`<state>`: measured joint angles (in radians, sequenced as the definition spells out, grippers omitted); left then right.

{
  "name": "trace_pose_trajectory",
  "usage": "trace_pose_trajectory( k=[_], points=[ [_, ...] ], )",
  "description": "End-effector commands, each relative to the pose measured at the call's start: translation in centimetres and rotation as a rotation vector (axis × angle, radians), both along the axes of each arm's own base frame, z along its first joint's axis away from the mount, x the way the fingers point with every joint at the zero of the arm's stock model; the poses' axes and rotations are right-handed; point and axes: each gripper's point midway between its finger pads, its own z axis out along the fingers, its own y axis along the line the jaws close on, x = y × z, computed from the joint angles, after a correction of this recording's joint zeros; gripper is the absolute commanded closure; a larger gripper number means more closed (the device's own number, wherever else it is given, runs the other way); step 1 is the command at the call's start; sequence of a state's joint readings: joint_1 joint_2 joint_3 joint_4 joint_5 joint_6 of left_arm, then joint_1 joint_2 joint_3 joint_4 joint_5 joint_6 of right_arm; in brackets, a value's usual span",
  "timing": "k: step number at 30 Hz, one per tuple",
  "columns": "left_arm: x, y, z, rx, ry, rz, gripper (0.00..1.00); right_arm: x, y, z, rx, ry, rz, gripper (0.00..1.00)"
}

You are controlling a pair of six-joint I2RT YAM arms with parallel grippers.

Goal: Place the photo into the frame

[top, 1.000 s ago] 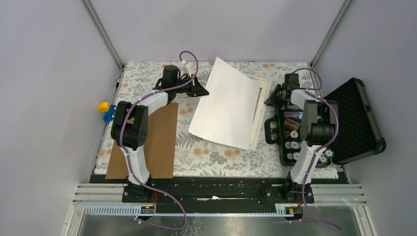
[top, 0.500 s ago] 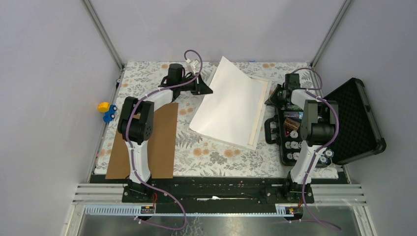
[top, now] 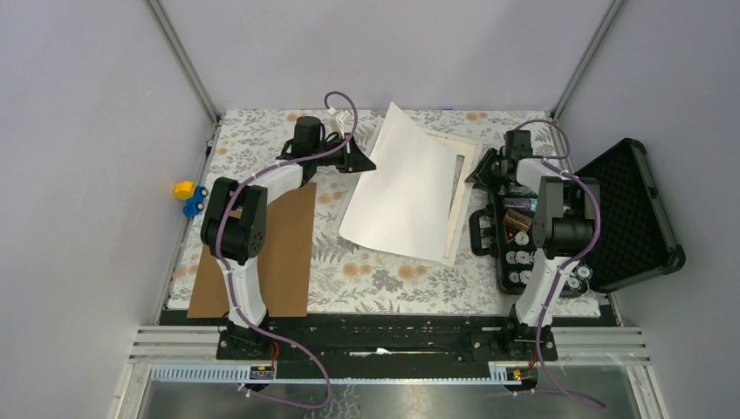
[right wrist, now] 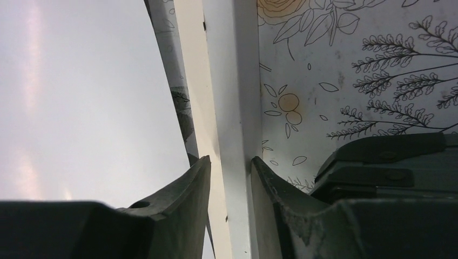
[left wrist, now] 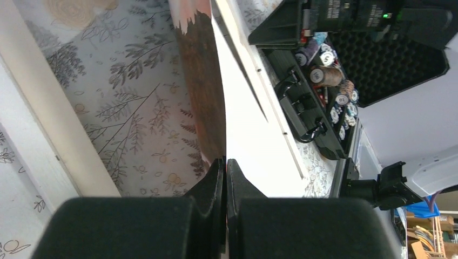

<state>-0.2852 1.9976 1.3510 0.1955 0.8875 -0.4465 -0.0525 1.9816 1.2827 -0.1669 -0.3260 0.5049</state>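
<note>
Squareness matters: left jaws, clamped on the dark-landscape paper photo (left wrist: 208, 97), should lay it flat inside the thin white rectangular frame (right wrist: 232, 81) that right jaws straddle, grip unclear.

The photo (top: 410, 188) is thin paper, its back a plain matt white, its printed face slightly satiny. The frame (top: 462, 205) has a smooth white rim with a faint sheen. The brown backing board (top: 284, 253) looks like matt cardboard. The table cover (top: 375, 279) is a flat, matt floral print. The black case (top: 624, 218) is hard plastic lined with dimpled foam. The right gripper (right wrist: 229, 164) has matt black plastic fingers, grainy at the edges
</note>
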Motion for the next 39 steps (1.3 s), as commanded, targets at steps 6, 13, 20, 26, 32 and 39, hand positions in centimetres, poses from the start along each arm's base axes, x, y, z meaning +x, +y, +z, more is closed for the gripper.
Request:
trace_pose_trajectory(
  k=[6,13,20,26,32,39],
  points=[
    [-2.9,-0.1,8.3,-0.117,-0.197,-0.073,1.0,1.2,2.0,3.2,0.097,-0.085,0.086,0.47],
    [-2.6,0.0,7.7,-0.104,-0.176,-0.063,1.0,-0.1,2.4,9.9,0.294,-0.245,0.132,0.15],
    [-3.5,0.1,9.4,-0.145,-0.243,-0.082,1.0,-0.1,4.4,10.3,0.423,-0.402,0.255,0.06],
    [-3.7,0.1,9.8,-0.172,-0.249,-0.091,1.0,0.5,4.5,8.8,0.46,-0.414,0.237,0.07],
    [-4.1,0.1,10.2,-0.194,-0.259,-0.102,1.0,0.8,5.0,6.4,0.503,-0.387,0.254,0.08],
    [-3.8,0.2,10.8,-0.245,-0.256,-0.094,1.0,-0.1,7.3,8.0,0.649,-0.469,0.337,0.11]
  ],
)
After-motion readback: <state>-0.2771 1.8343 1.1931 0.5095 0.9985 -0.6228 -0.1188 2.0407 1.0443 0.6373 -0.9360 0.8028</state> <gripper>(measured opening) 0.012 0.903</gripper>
